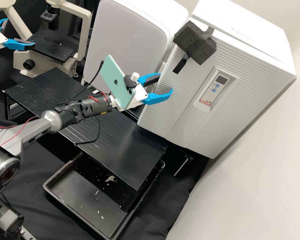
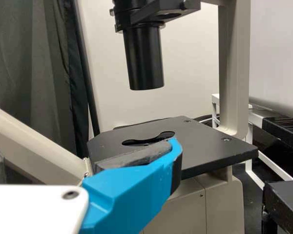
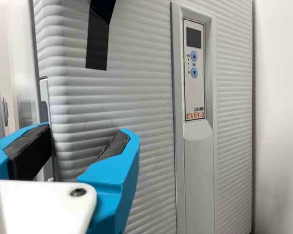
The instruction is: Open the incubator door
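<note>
Nearest is the black tray (image 1: 86,200), with pale flecks on its floor, on the black-covered counter (image 1: 178,188). The black rack (image 1: 120,136) partly overhangs it. The right arm (image 1: 33,131) comes in from the high view's left edge and reaches over the rack; a mint phone (image 1: 115,76) is fixed upright near its wrist, with a cable (image 1: 98,71) beside it.

Past the phone, the right jaws (image 1: 166,82) are open, at the left edge of the incubator's front in the high view. In the right wrist view one finger (image 3: 112,165) lies in front of the ribbed door (image 3: 141,102), the other by its corner; I cannot tell whether either touches it. The door looks shut. It bears a panel (image 1: 216,86) with a dark screen and two blue buttons. A black foam block (image 1: 195,41) sits at the incubator's upper corner, a strip of black tape (image 1: 181,65) below it.

Beside the incubator (image 1: 250,43) stands a white cabinet (image 1: 130,36). Beyond the rack, the left jaws (image 1: 21,31) are open and hold nothing, near the microscope (image 1: 86,35). In the left wrist view, a blue finger lies before its black stage (image 2: 205,144).
</note>
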